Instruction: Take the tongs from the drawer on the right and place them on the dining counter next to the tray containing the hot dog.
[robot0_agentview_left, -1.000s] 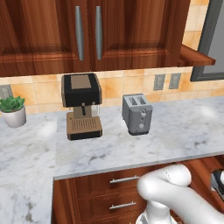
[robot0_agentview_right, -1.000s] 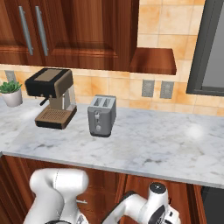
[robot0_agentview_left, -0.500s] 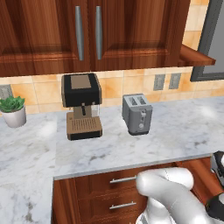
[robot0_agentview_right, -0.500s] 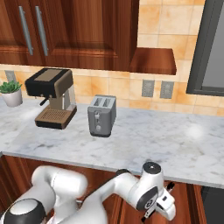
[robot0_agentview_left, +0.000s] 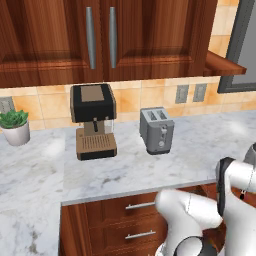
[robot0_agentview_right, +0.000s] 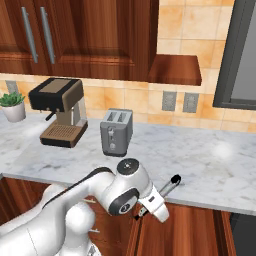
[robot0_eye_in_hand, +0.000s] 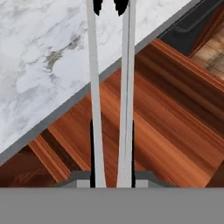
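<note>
A small potted plant sits at the far left of the marbled table. Next to it is the coffee machine, then the toaster, with two drawer fronts and their silver handles below the table edge. Further right, the gripper is pressed together on the tongs. In the hand view, their two long silver arms run up from between the finger tips to dark ends over the marble. In the right base view, the tongs jut up and to the right from the gripper, at the table's front edge and above the wood fronts.

The risks now lie in the carry. The tongs stick out far past the gripper, so a swing close to the table edge could knock their tips and twist them in the grasp. The grip is on thin smooth metal, so a sharp turn of the base might let them slip. The dining counter and tray are out of view, so the placement spot still has to be found.

Compared with a second ago, the arm has risen. The wrist was low against the cabinet fronts then, and now the tongs clear the table edge.
</note>
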